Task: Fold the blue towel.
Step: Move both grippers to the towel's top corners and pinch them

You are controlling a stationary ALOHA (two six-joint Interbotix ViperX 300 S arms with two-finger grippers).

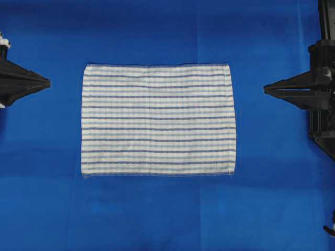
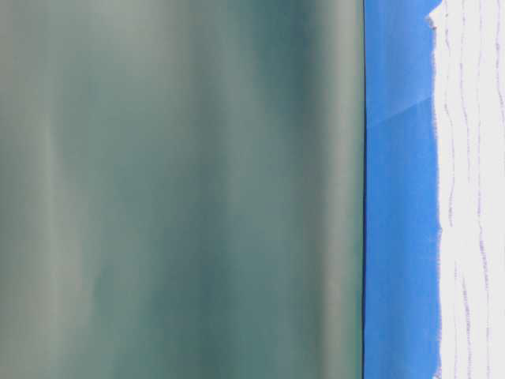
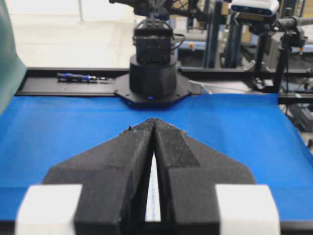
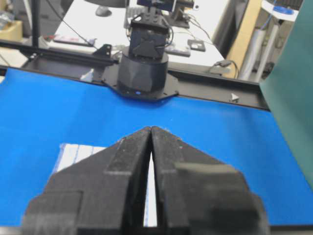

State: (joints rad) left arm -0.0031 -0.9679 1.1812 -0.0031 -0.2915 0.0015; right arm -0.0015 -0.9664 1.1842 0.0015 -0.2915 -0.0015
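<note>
L gripper (image 1: 48, 82) sits at the left edge of the overhead view, tips pressed together w/ nothing between them; the left wrist view confirms it, both black foam fingers (image 3: 173, 147) meeting at a point over bare blue sheet (image 1: 157, 214), only a thin slit further back. Moving right: the blue towel (image 1: 158, 119) lies flat and fully spread in the middle of the sheet, a cream rectangle w/ thin dark- and light-blue stripes running side to side, hems visible, no fold in it yet, well apart from both arms. Top right corner looks slightly turned in along the hem; bottom corners sit square w/ a stray thread or two. Further right, R gripper (image 1: 266, 89) mirrors the first, also closed to a point and empty; its wrist view shows the towel's far corner off to the left of the fingers. The table-level view gives little, mostly a blurred green panel (image 2: 181, 189), a strip of sheet and the towel's edge. So judging from this, nothing of the fold is started; the right arm is already moving, the left barely. For the 1st step, probably best to open both jaws before descending, then take two corners of the same edge at once, one per arm, pinching the towel only and not the sheet under it. Lift just enough to clear, carry across evenly so the stripes stay parallel, and lay edge on edge. Risk: grabbing the sheet too, or uneven pull skewing the fold.
</note>
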